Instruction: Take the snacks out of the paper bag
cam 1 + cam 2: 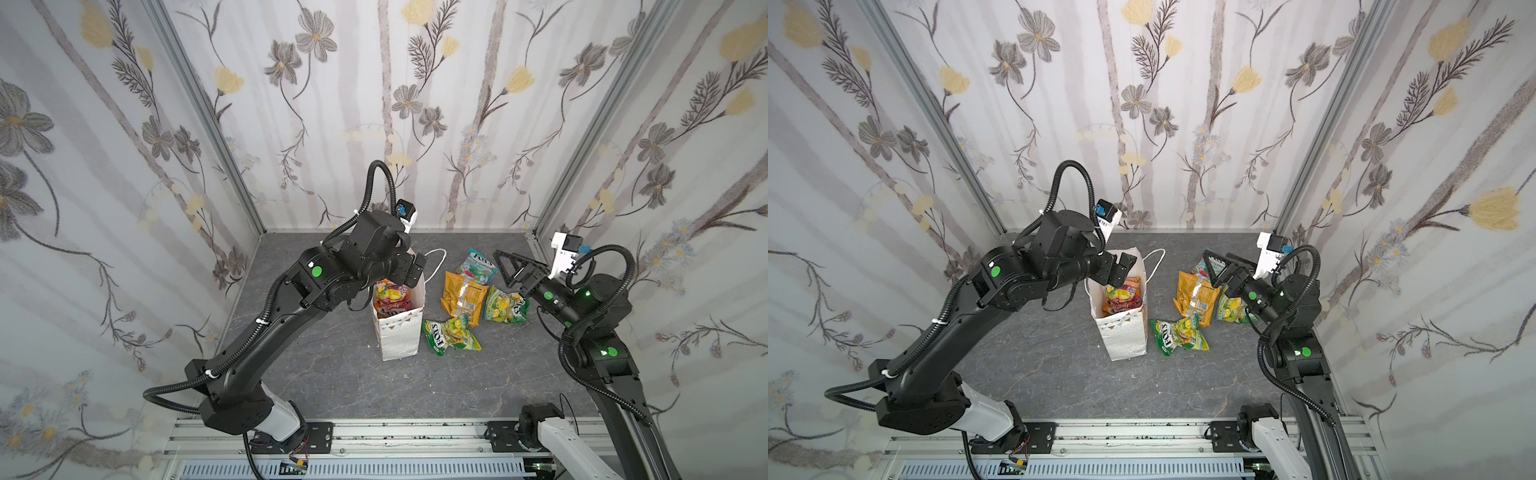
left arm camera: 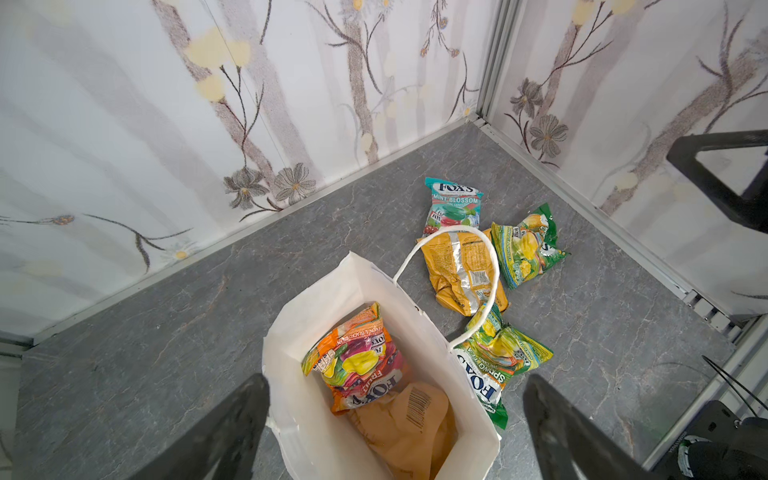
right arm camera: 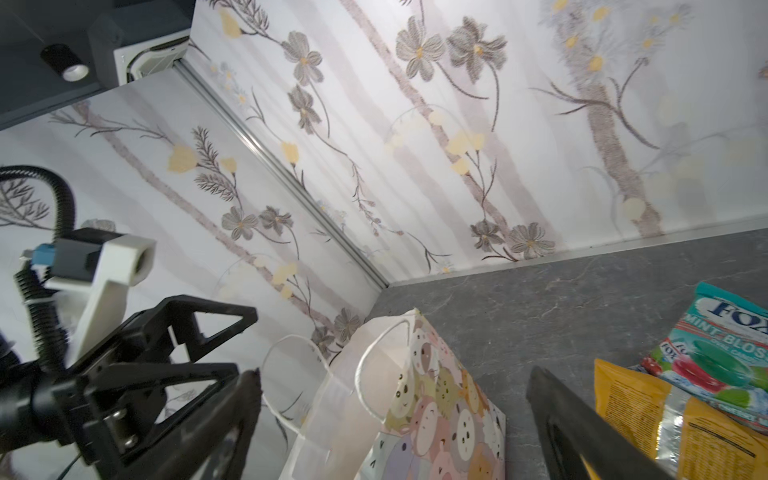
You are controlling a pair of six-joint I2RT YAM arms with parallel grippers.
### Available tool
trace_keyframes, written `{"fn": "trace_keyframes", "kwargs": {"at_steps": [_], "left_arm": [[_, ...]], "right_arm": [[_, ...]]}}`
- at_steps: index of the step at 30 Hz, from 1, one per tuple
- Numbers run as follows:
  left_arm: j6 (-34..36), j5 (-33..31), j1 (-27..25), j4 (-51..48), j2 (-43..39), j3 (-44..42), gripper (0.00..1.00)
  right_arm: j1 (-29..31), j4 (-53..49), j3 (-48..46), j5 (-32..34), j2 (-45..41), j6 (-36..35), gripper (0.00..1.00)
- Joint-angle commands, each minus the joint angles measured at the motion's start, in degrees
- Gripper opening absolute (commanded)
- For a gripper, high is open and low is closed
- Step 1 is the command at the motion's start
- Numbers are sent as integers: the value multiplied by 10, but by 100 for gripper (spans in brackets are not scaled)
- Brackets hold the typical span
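The white paper bag (image 1: 398, 334) (image 1: 1126, 332) stands upright mid-table. Its colourful side panel (image 3: 440, 411) faces my right gripper. Inside it lie an orange-red FOX'S packet (image 2: 357, 365) (image 1: 392, 297) and a plain orange pouch (image 2: 409, 428). On the table to the bag's right lie more snacks: a teal packet (image 1: 478, 266) (image 2: 453, 203), a yellow-orange chip bag (image 1: 463, 297) (image 2: 461, 266) and two yellow-green packets (image 1: 507, 306) (image 1: 451, 334). My left gripper (image 2: 397, 382) (image 1: 409, 270) hangs open over the bag's mouth. Beside the teal packet, my right gripper (image 3: 392, 376) (image 1: 505, 270) is open and empty.
Floral walls close the grey table (image 1: 332, 374) at the back and on both sides. An aluminium rail (image 1: 374, 436) runs along the front. The bag's white cord handle (image 2: 490, 266) loops over the chip bag. The left arm's wrist (image 3: 124, 374) is close to the bag.
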Motion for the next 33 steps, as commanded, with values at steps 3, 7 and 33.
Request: {"fn": "trace_keyframes", "kwargs": {"at_steps": [3, 7, 33], "left_arm": [[6, 20, 23, -54, 48, 41, 88], [7, 30, 39, -99, 96, 73, 79], [-10, 107, 74, -62, 140, -100, 76]], "right_arm": [[90, -73, 62, 2, 24, -24, 99], [158, -105, 102, 44, 38, -38, 99], [210, -113, 111, 51, 59, -37, 99]]}}
